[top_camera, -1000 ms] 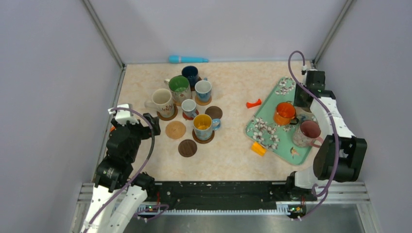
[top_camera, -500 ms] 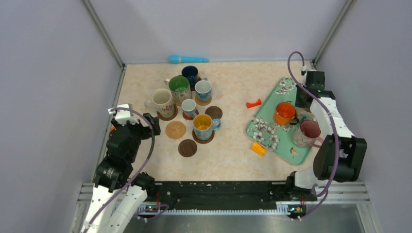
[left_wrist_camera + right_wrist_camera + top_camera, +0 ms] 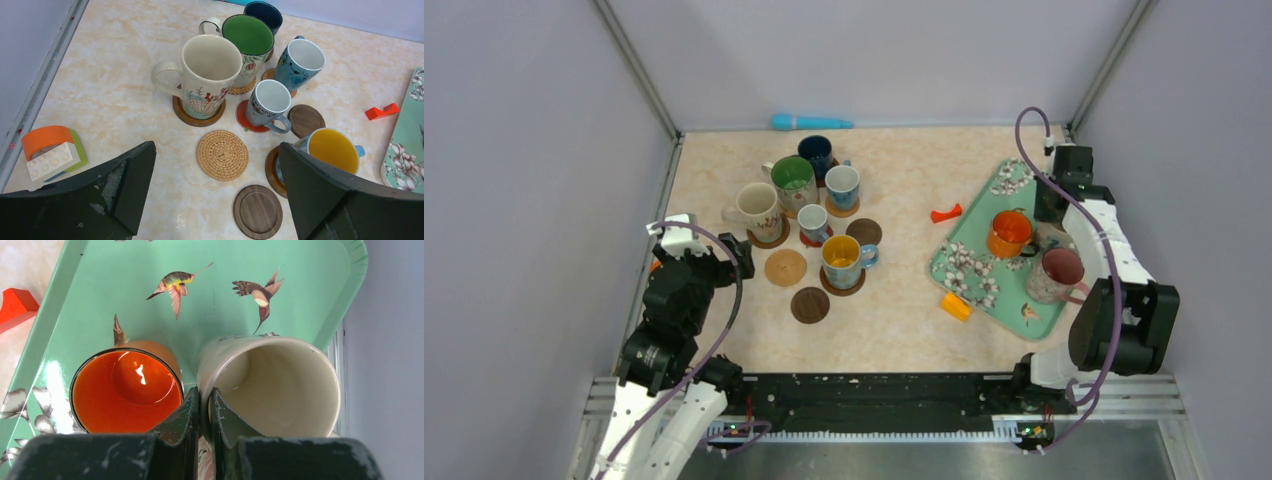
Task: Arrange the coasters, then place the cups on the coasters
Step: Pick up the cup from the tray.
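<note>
Top view: 6 cups [image 3: 794, 178] sit on 6 coasters [image 3: 842, 290] at the table's [image 3: 904, 180] 10 o'clock, with 3 bare coasters [image 3: 810, 305] at their 5 o'clock. At 3 o'clock the tray [image 3: 969, 265] carries 3 more cups, the orange cup [image 3: 1009, 233] among them. Left wrist view: the left gripper [image 3: 215, 150] gapes wide, gripping nothing, 1 woven coaster [image 3: 222, 156] showing between its fingers [image 3: 125, 190]. Right wrist view: the right gripper [image 3: 203, 394] is pinched on the beige cup's [image 3: 280, 385] rim, 1 finger inside, 1 outside; the orange cup stands just beside at 9 o'clock
</note>
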You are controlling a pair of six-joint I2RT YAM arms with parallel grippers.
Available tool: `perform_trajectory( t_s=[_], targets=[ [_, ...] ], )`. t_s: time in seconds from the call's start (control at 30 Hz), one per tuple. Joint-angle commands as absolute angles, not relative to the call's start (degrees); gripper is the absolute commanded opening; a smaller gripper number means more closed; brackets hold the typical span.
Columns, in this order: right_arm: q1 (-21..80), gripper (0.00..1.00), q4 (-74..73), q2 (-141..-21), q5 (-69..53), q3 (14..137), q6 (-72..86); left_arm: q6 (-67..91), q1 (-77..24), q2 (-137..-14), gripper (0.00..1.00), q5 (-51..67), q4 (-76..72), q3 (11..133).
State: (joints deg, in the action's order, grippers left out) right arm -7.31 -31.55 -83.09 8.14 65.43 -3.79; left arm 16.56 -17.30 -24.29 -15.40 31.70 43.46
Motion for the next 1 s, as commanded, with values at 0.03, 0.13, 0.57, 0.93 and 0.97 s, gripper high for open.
perform_trajectory(
  t_s=[0.03, 0.13, 0.57, 0.93, 0.97],
  targets=[
    [-6.67, 0.00, -31.92, -79.29, 11.46, 71.89, -6.02, 16.79, -17.40, -24.56, 0.98, -15.02, 30.07, 44.76],
    [-5.27, 0.00, -32.62, -79.32, 12.52, 74.05, -6.83, 16.79, -17.40, -24.67, 0.98, -15.02, 30.11, 44.74],
    [-0.38, 0.00, -34.78, -79.61, 16.18, 81.56, -9.59, 16.74, -17.40, -24.76, 0.98, -15.19, 30.33, 44.91],
    [6.75, 0.00, -35.99, -80.71, 18.34, 88.40, -12.66, 16.70, -17.37, -24.91, 0.98, -15.29, 30.33, 45.01],
    [7.64, 0.00, -36.11, -80.96, 18.69, 88.87, -12.85, 16.68, -17.40, -24.94, 0.98, -15.29, 30.40, 45.01]
  ],
)
